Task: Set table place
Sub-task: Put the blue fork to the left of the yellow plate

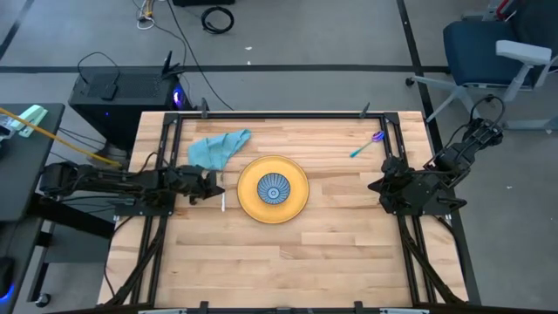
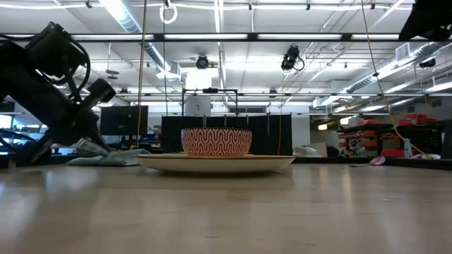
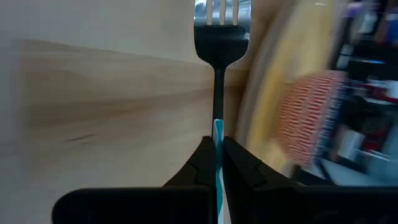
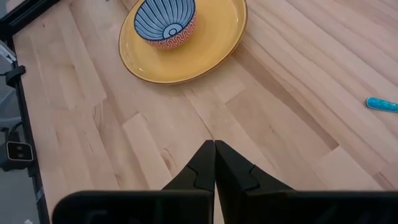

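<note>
A yellow plate [image 1: 296, 202] lies mid-table with a blue-and-red patterned bowl [image 1: 274, 188] on it; both also show in the low view, the plate [image 2: 215, 163] under the bowl [image 2: 216, 142]. My left gripper [image 1: 214, 186] is just left of the plate, low over the table [image 1: 288, 262], shut on a fork [image 1: 222, 201] with silver tines [image 3: 222, 12] and a teal-and-white handle. My right gripper [image 1: 375, 186] is shut and empty at the table's right side. In the right wrist view its tips [image 4: 214, 146] hang over bare wood. My left gripper pinches the fork's teal-and-white handle [image 3: 217, 129] between its two fingers. The fingers slant down from the table's left and lie across the fork. The fork runs beside the plate's left rim with its tines toward the far edge. I cannot tell whether it touches the table.
A crumpled teal cloth [image 1: 218, 148] lies at the far left of the table, behind my left gripper. A teal-and-purple utensil [image 1: 366, 146] lies at the far right and also shows in the right wrist view [image 4: 380, 104]. Bare wood lies near the front edge.
</note>
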Controlling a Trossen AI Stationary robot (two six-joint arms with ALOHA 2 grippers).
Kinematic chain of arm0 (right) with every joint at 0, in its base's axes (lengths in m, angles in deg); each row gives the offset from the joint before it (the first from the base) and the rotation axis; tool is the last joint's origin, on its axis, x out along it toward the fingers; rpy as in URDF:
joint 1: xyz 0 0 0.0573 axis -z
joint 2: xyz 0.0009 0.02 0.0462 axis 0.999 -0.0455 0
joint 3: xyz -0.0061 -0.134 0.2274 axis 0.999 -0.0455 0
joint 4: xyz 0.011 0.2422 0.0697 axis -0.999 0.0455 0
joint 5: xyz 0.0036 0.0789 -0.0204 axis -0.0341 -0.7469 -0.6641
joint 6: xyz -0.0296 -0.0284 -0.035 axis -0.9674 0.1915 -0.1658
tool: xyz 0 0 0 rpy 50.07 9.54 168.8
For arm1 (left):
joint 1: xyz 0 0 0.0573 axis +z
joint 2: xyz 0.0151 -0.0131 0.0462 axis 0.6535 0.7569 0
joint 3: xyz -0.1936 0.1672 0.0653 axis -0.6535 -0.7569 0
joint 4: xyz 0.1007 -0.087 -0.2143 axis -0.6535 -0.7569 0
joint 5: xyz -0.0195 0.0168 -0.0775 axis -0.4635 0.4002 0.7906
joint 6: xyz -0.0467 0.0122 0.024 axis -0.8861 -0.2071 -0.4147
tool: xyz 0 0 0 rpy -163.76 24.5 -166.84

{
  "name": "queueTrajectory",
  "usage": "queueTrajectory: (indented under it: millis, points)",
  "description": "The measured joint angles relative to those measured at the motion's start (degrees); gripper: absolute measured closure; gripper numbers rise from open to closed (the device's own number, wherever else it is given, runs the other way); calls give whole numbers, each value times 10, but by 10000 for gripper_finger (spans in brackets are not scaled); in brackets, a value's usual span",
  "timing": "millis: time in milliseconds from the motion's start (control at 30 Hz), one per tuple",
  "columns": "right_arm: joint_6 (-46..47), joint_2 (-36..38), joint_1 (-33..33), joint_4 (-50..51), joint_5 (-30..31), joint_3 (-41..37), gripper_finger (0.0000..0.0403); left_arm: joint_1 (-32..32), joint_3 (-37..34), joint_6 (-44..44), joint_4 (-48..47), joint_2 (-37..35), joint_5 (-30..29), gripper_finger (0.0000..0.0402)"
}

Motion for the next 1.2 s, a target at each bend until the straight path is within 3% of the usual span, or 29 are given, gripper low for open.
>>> queueTrajectory:
  millis: [233,567,800,900,1033,1200]
  points:
    - [4,0,0,0,0,0,391,0,60,33,-98,55,-2,389]
    - [8,0,0,0,0,0,391,-8,87,84,-73,147,-1,389]
    - [8,0,0,1,0,0,391,-34,117,96,-73,148,-104,389]
    - [8,0,0,1,0,0,391,-49,175,98,-178,148,-129,389]
    - [5,0,0,1,0,0,391,-70,280,86,-407,150,-160,389]
    - [4,0,0,1,0,0,391,-82,404,75,-618,194,-182,389]
